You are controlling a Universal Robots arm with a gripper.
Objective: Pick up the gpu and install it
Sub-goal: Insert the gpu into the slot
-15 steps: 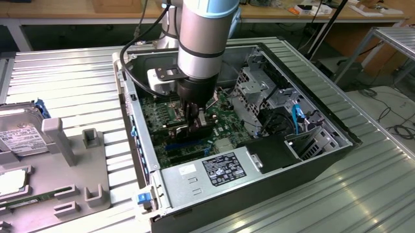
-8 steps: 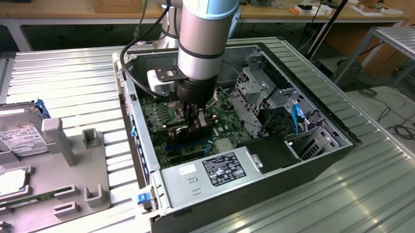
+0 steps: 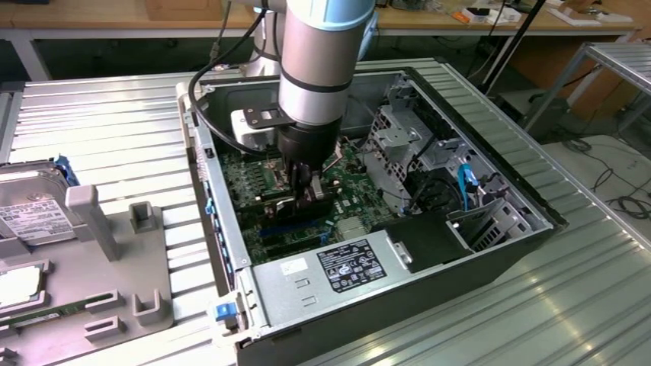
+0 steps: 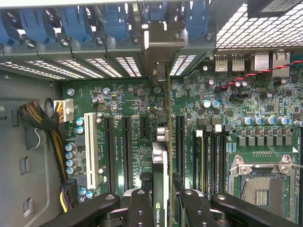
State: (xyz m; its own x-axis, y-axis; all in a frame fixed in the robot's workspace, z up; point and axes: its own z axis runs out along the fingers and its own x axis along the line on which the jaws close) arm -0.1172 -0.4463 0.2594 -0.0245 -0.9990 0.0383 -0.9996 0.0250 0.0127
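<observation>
My gripper (image 3: 306,197) reaches down into the open computer case (image 3: 529,229), shut on the gpu (image 3: 293,207), a thin dark card held upright over the green motherboard (image 3: 351,194). In the wrist view the gpu (image 4: 160,163) runs edge-on between my black fingers (image 4: 140,208), with my gripper (image 4: 163,210) clamped on its near end. The card's silver bracket (image 4: 161,49) sits at the rear slot openings. The card lines up over the board between two black expansion slots (image 4: 126,146); I cannot tell whether it is seated.
A silver power supply (image 3: 346,267) fills the case's near end and a drive cage (image 3: 407,145) stands on the exterior view's right. A white slot (image 4: 90,149), a yellow-black cable bundle (image 4: 40,118) and the CPU socket (image 4: 260,187) flank the card. A hard drive (image 3: 30,213) lies on the grey fixture (image 3: 112,267).
</observation>
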